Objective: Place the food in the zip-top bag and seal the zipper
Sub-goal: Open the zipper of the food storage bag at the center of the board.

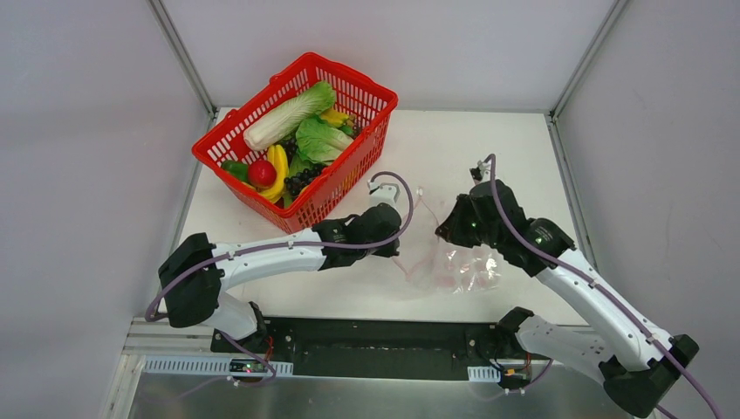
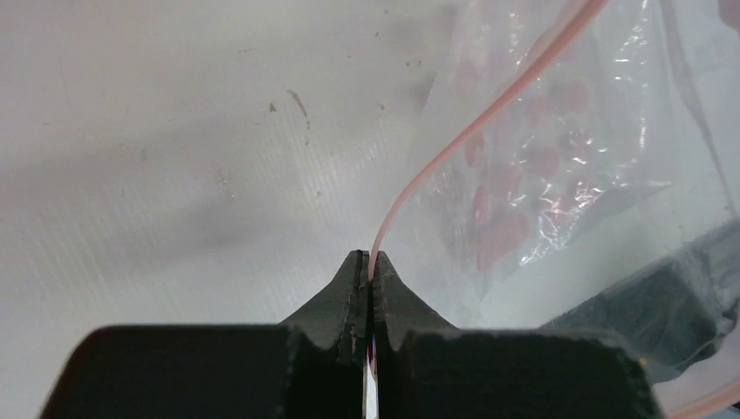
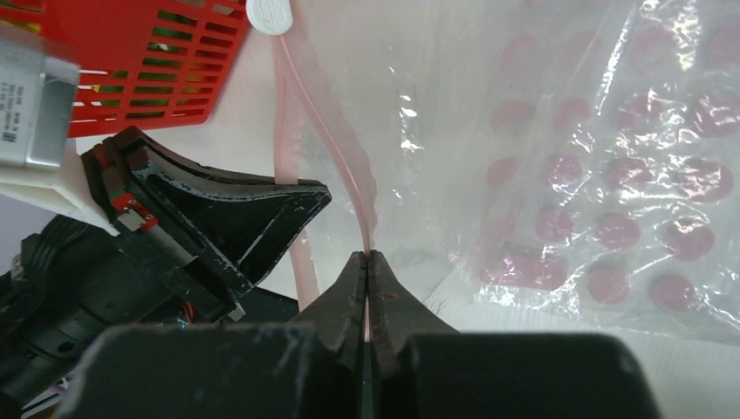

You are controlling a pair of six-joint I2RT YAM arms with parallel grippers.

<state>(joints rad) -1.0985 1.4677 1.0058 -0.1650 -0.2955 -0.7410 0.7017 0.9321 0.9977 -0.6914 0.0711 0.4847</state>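
Close to its wrist lens, the left pincer [image 2: 369,266] is clenched on the zipper [image 2: 436,157], the thin pink strip rising from between its tips and curving away up to the right. The right pincer [image 3: 366,262] is likewise clenched on a pink strip of the zipper, fingers pressed together with the strip between them. The white bench [image 1: 489,148] carries everything. Largest on it is the red mesh basket [image 1: 336,183], set at an angle in the far left part, close to the left arm's wrist. The bag [image 1: 462,269] comes next: clear, crinkled and printed with pink dots, it lies near the front edge, between the two pincers, its mouth end lifted toward them. All the food seen sits in the basket: a long white-green cabbage [image 1: 284,113] along the far side, leafy greens [image 1: 321,140] beside it, bananas [image 1: 279,170] toward the near left, dark grapes [image 1: 301,181] next to them, a round red fruit [image 1: 262,172] and a green piece [image 1: 234,168] at the left corner. In the right wrist view two pink strips run down from a small white round tab [image 3: 270,13] and part from each other; one ends in the right pincer, the other passes behind the left pincer's black finger, so the mouth stands a little spread.
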